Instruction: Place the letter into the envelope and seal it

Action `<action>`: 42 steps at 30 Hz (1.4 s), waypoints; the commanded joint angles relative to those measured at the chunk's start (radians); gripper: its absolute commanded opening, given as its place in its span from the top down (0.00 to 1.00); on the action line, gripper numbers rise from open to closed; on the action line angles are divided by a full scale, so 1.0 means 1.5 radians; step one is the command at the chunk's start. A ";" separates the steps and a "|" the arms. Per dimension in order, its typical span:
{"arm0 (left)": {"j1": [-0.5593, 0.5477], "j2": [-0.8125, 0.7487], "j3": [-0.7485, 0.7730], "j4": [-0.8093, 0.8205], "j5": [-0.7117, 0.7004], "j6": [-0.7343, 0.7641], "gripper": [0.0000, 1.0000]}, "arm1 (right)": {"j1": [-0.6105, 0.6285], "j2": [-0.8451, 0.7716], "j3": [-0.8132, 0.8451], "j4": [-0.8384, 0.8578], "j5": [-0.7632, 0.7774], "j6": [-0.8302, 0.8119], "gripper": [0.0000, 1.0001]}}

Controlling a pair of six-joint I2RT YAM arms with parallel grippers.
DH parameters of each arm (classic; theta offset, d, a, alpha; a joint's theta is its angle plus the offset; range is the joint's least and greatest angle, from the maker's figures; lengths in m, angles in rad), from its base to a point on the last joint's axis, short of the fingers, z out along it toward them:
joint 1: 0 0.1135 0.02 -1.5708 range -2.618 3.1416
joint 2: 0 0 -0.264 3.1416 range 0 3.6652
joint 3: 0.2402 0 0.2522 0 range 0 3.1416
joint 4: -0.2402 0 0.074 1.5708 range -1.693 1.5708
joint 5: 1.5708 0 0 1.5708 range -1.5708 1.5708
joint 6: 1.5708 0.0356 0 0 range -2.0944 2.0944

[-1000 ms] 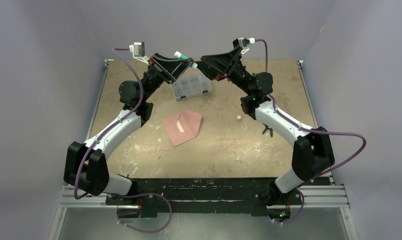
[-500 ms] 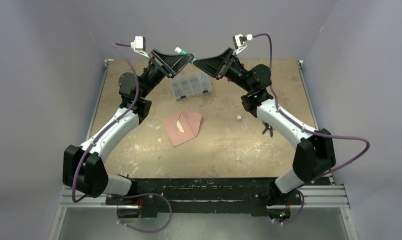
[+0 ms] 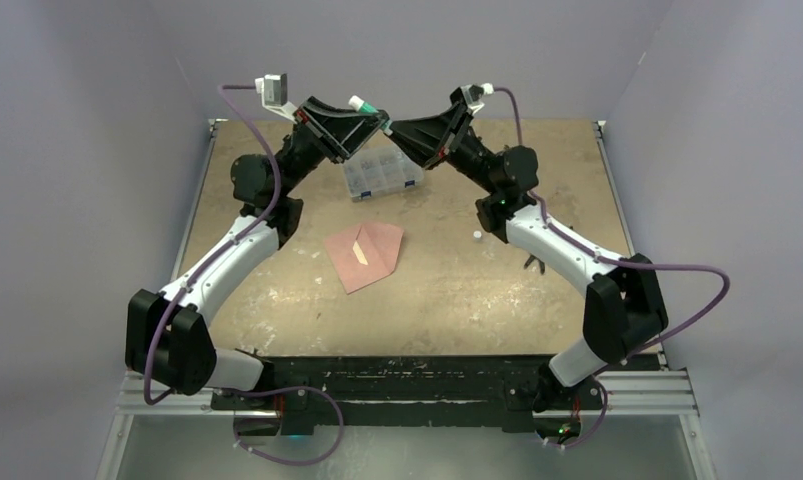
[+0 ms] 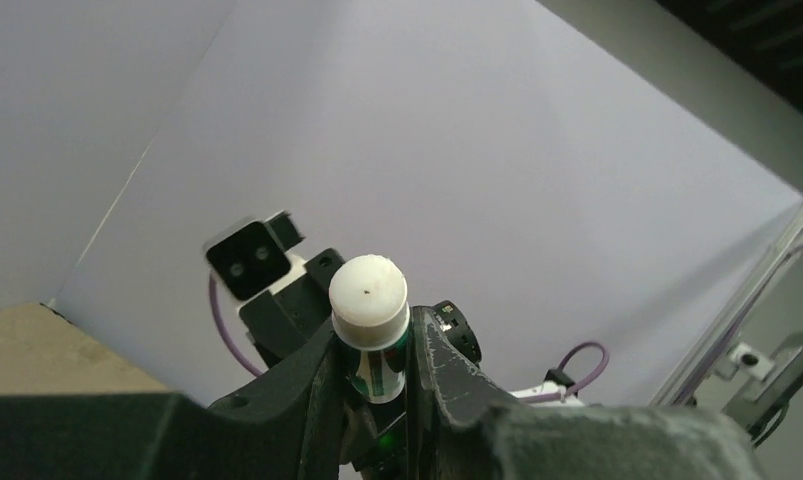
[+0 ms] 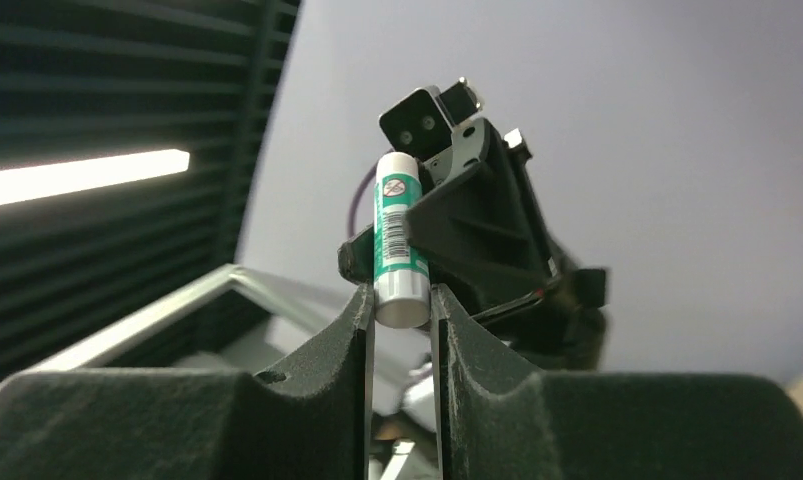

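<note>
The salmon-pink envelope [image 3: 375, 258] lies flat on the table, and a pale peach strip of the letter [image 3: 360, 252] shows on it. Both arms are raised above the far side of the table, away from the envelope. A green-and-white glue stick [image 3: 363, 104] hangs between them. My left gripper [image 3: 375, 115] [image 4: 377, 335] is shut on the glue stick's [image 4: 369, 300] body below the white end. My right gripper [image 3: 395, 126] [image 5: 402, 300] is shut on the other end of the glue stick [image 5: 397, 235], with both pads touching it.
A clear compartment box [image 3: 382, 172] stands on the table under the raised grippers. A small white piece [image 3: 476, 236] and a small dark object [image 3: 533, 262] lie on the right half. Lilac walls close in three sides.
My right gripper's jaws have closed from wide open onto the end of the glue stick. Both raised arms shifted slightly, and the left grip stayed the same.
</note>
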 commanded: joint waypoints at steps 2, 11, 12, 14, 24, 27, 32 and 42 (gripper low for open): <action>-0.002 -0.002 0.040 0.188 0.158 0.197 1.00 | 0.025 0.029 -0.059 0.241 0.086 0.388 1.00; -0.001 0.129 0.134 0.509 0.263 0.017 1.00 | 0.030 0.019 -0.022 0.268 0.089 0.340 0.91; -0.001 0.141 0.139 0.520 0.237 -0.017 1.00 | 0.026 0.017 -0.017 0.260 0.071 0.300 0.77; -0.006 0.145 0.113 0.522 0.136 -0.058 1.00 | 0.016 0.011 -0.011 0.264 0.039 0.229 0.50; -0.014 0.013 0.063 -0.047 -0.043 0.092 1.00 | 0.006 -0.110 0.068 -0.181 0.031 -0.361 0.17; -0.016 0.019 0.104 -0.163 -0.039 0.072 1.00 | 0.007 -0.130 0.129 -0.373 0.122 -0.548 0.17; -0.017 0.028 0.112 -0.178 -0.033 0.026 1.00 | 0.007 -0.136 0.133 -0.439 0.161 -0.664 0.17; -0.017 0.043 0.137 -0.215 -0.015 0.033 1.00 | 0.007 -0.120 0.129 -0.430 0.096 -0.725 0.34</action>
